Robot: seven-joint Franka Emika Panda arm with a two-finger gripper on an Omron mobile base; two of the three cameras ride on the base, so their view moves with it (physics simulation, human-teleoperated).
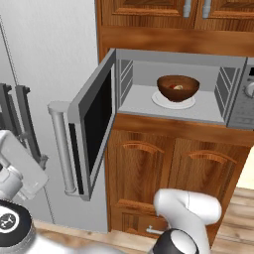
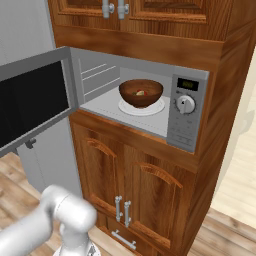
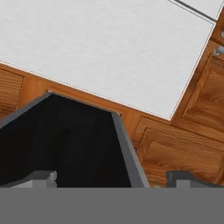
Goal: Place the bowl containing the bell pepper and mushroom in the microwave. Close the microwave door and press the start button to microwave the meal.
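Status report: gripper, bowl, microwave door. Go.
Gripper empty, open, off to the left of the microwave door. Bowl on the turntable plate inside the microwave. Door wide open; nothing in its swing path visible.

Warm brown wooden cabinets (image 2: 125, 170) with arched door panels and small silver handles (image 2: 122, 210) surround the appliance niche. A tall grey fridge (image 1: 44, 74) with dark handles (image 1: 22, 119) stands left, above a wooden plank floor (image 2: 235, 235).
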